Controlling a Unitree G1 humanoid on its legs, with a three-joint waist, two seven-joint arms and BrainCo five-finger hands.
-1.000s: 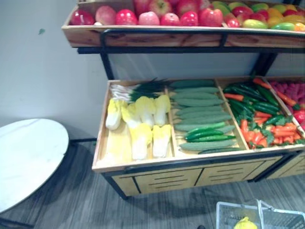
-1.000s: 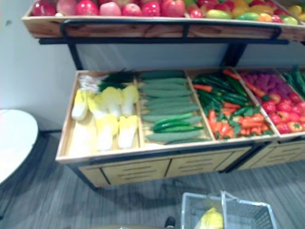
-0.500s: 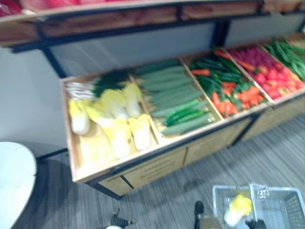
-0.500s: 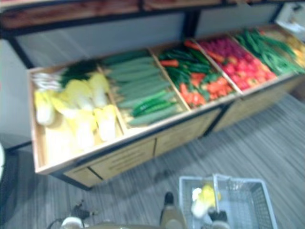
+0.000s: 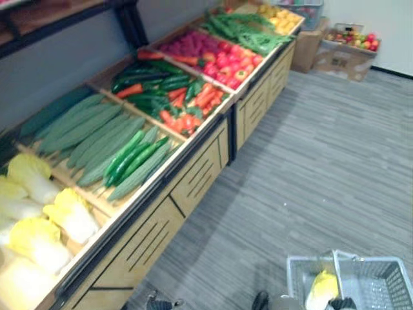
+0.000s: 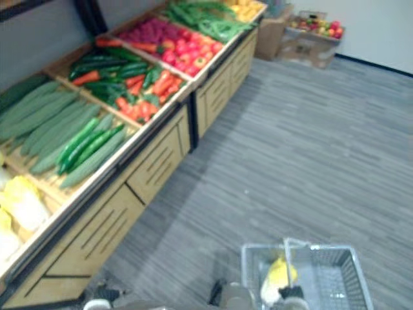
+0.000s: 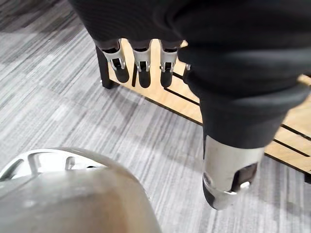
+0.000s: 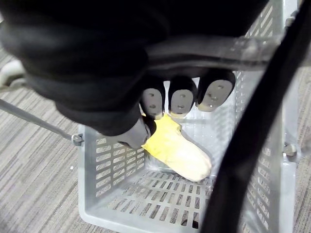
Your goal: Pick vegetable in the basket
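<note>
Cabbage: lies loose in basket, hung by handle from clenched right hand. Left hand slack, empty, near stand. Risks tipping out on 1 sharp swing; may knock stand.

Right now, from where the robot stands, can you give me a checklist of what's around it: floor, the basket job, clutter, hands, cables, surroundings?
Surface: grey striped floor.
Job's things: grey basket low on the robot's right, with one yellow-white cabbage lying inside.
Clutter: nothing seen.
Hands: right hand curled round the basket handle; left hand relaxed, holding nothing, beside the wooden stand.
Cables: nothing seen.
Surroundings: the stand's bins hold cabbages, cucumbers, peppers, tomatoes and green beans; cardboard boxes of fruit sit by the far wall.
</note>
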